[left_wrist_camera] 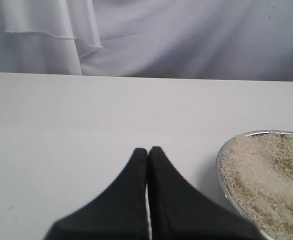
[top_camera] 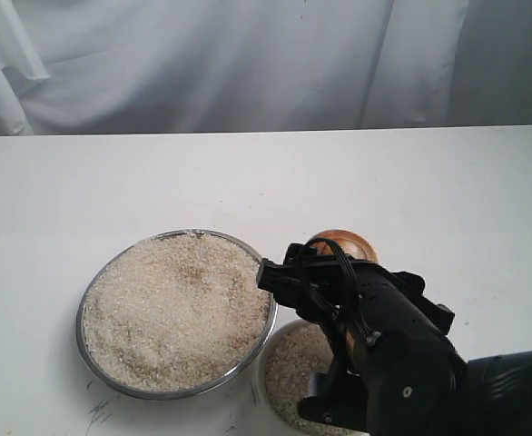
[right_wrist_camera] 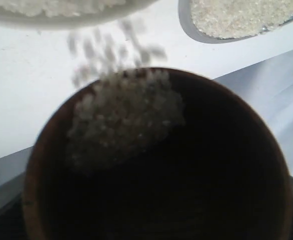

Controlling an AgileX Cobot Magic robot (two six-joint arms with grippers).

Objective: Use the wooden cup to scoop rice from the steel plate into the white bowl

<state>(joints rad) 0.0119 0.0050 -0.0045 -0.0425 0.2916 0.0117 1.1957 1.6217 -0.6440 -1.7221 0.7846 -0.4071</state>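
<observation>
- My R pincer (top_camera: pixel 325 272) grips the wooden cup (top_camera: pixel 343 243), tipped above the white bowl (top_camera: pixel 262 372) at near right; rice (right_wrist_camera: pixel 121 115) spilling off its lip.
- Bowl sits just beside the steel plate (top_camera: pixel 80 331), on its right.
- L pincer (left_wrist_camera: pixel 148 150): tips pressed together, holding nothing, over the table (left_wrist_camera: pixel 61 125) near the plate rim.

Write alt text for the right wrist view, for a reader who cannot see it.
Off-white rice grains spill from the lip of a tipped, rounded reddish-brown wooden cup with a dark inside, some blurred in mid-air between it and a small round white bowl. A wide shiny steel plate of rice lies on the white table.
</observation>
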